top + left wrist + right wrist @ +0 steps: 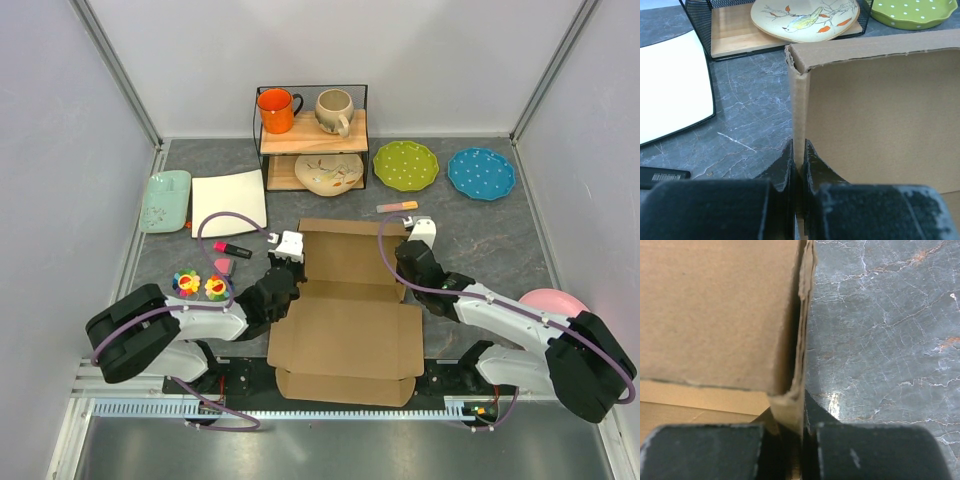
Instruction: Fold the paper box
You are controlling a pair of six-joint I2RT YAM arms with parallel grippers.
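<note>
The brown cardboard paper box (345, 320) lies in the middle of the table, its tray part (350, 255) at the far end with walls raised and the lid panel (345, 340) flat toward me. My left gripper (283, 262) is shut on the tray's left side wall (799, 115), one finger on each face. My right gripper (408, 262) is shut on the tray's right side wall (802, 340), which is a doubled-over flap with its lower corner crumpled between the fingers.
A white square plate (229, 205) and a pale green tray (165, 200) lie at far left. A black wire shelf (311, 140) holds two mugs and a bird plate. A green plate (405, 165), a blue plate (481, 172), a pink plate (555, 300), markers (231, 248) and flower toys (200, 285) lie around.
</note>
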